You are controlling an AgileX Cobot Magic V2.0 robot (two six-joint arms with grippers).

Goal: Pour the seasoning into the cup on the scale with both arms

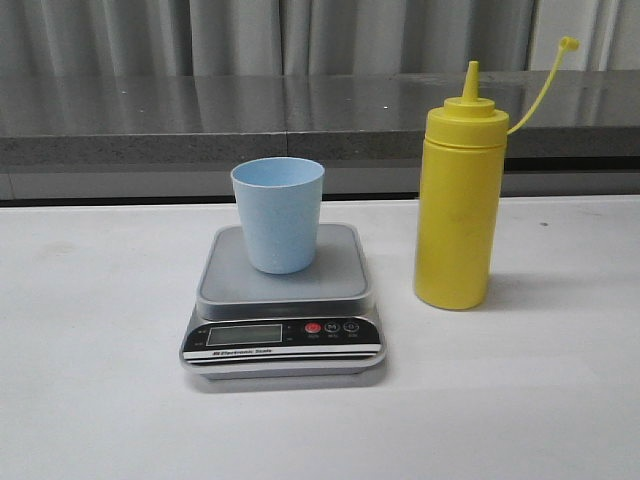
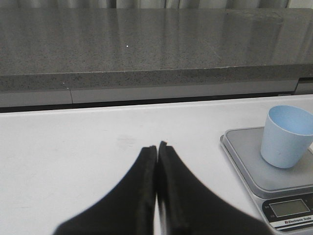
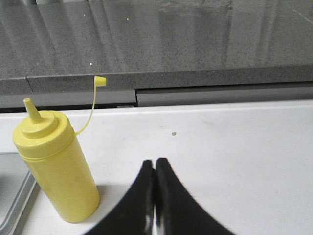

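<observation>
On the white table, we see the pale blue cup standing upright on the grey platform of the digital kitchen scale, with the yellow squeeze bottle upright just beside the scale, its cap hanging open on its strap. Our left gripper and right gripper hover over bare tabletop, fingertips pressed together, holding nothing.

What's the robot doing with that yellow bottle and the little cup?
Nothing is being handled yet. The blue cup stands upright on the scale, and the yellow seasoning bottle stands beside it on the white table, its cap off and dangling by its strap. The left tool and right tool are both shut and hold nothing.
</observation>
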